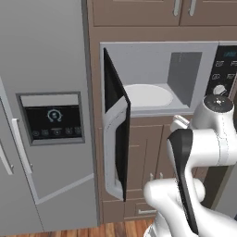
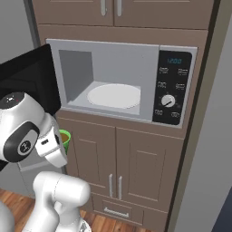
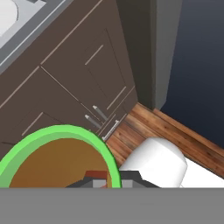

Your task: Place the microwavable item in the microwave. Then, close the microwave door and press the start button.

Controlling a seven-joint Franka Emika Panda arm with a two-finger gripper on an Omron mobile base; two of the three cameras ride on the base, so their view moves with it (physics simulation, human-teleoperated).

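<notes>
A built-in silver-framed microwave [image 2: 122, 81] stands with its dark-glass door [image 1: 115, 125] swung wide, showing a grey interior and a bare round white turntable [image 2: 114, 96]. The robot's hand [image 3: 111, 180] is clamped on a small bright green cup with brown contents [image 3: 57, 159], held below the microwave opening, in front of the brown wooden cabinet doors [image 2: 127, 165] and above the wooden floor [image 3: 144, 127].

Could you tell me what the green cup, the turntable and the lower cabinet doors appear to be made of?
The green cup: probably plastic, from its uniform bright green, matte rim. The turntable: a plain white, unshaded disc, perhaps glass or ceramic; the render leaves it open. The lower cabinet doors: brown, flat-painted wood or laminate with recessed panels and thin metal-looking handles; no grain shows.
</notes>
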